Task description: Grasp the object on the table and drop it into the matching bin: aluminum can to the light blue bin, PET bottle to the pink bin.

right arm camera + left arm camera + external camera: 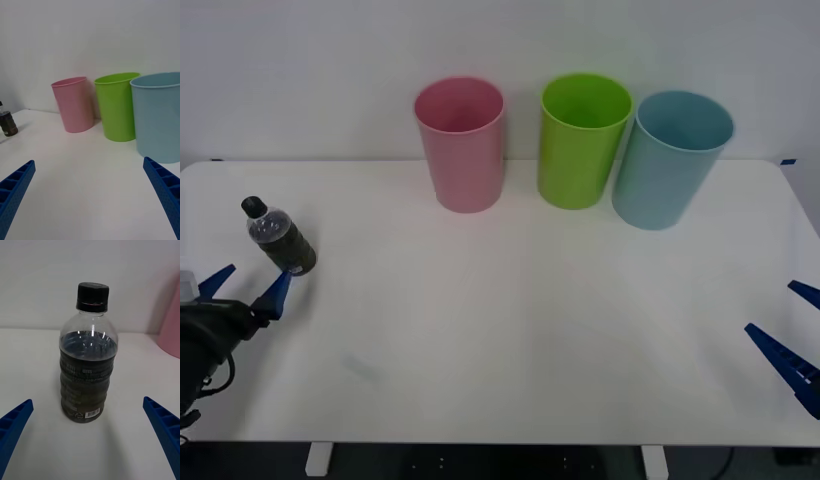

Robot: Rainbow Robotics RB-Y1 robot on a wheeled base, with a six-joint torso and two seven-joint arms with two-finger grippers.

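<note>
L gripper (242, 290) moving in spread, 6 o'clock of bottle (280, 239) | bottle standing at table (510, 330) 9 o'clock edge | prob light, slick, squashy; grab labelled waist | R gripper (785, 345) spread, idling at 4 o'clock | going to pink bin (461, 143)

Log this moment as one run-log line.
phase: pre-grasp | left end effector: open, before upright PET bottle | right end effector: open, idle | pink bin: waiting

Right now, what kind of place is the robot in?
Probably a test room for sorting trash: a bare white table, a plain wall, a pink bin, a light blue bin and one PET bottle.
</note>
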